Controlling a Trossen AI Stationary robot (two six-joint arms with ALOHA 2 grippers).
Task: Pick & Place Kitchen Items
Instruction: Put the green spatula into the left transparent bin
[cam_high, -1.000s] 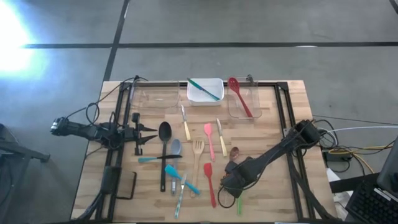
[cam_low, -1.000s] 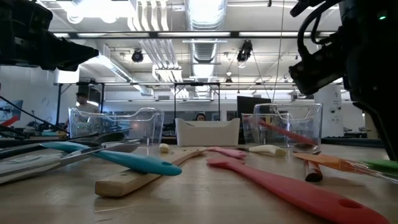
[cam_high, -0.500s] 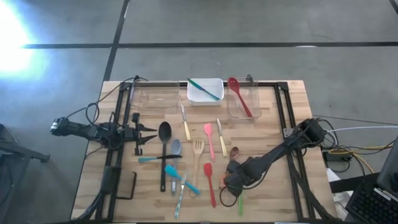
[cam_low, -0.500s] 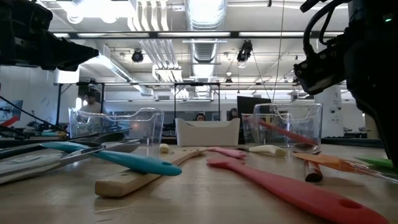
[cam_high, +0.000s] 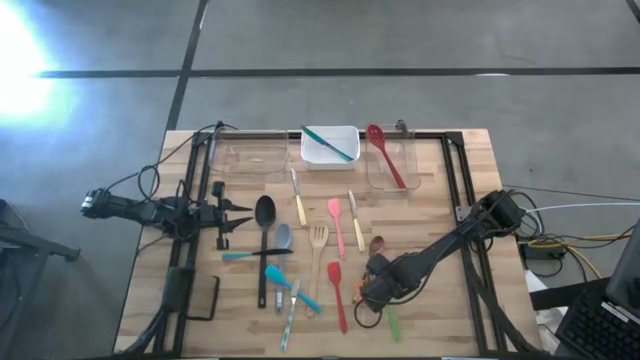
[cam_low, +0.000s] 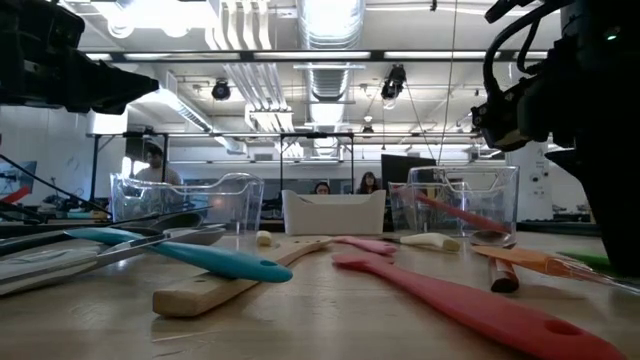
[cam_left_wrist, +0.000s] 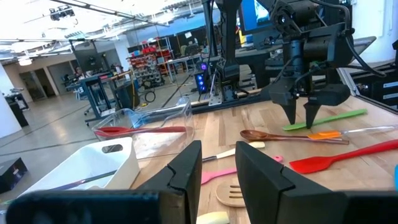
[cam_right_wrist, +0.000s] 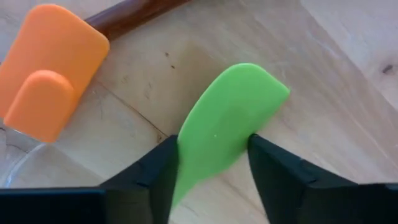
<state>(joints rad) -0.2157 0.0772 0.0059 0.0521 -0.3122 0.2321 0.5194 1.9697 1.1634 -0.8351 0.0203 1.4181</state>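
Observation:
Several kitchen items lie on the wooden table (cam_high: 440, 250). Among them are a black ladle (cam_high: 264, 240), a wooden fork (cam_high: 318, 255), a pink spatula (cam_high: 336, 225) and a red spatula (cam_high: 336, 295). A green spatula (cam_right_wrist: 217, 130) lies flat near the table's front right. Its handle (cam_high: 392, 322) sticks out toward the near edge. My right gripper (cam_right_wrist: 214, 149) points down onto it and is closing on its blade. An orange spatula (cam_right_wrist: 50, 68) lies beside it. My left gripper (cam_left_wrist: 219, 168) waits level at the table's left, open, with nothing between its fingers. My right gripper is closing on the green spatula's blade from its two long edges (cam_right_wrist: 186, 143), a little behind the rounded tip. The fingers (cam_left_wrist: 292, 112) come from above, point down and stand across the spatula. The spatula lies flat on the table.
A white tub (cam_high: 312, 150) with a teal utensil stands at the far edge. A clear tub (cam_high: 400, 160) to its right holds a red spoon, and another clear tub (cam_high: 245, 160) stands to its left. A brown spoon (cam_left_wrist: 267, 135) lies close to the right gripper.
My right gripper has rolled a little about its downward line over the green spatula. The spatula's handle end has swung slightly toward the table's right edge.

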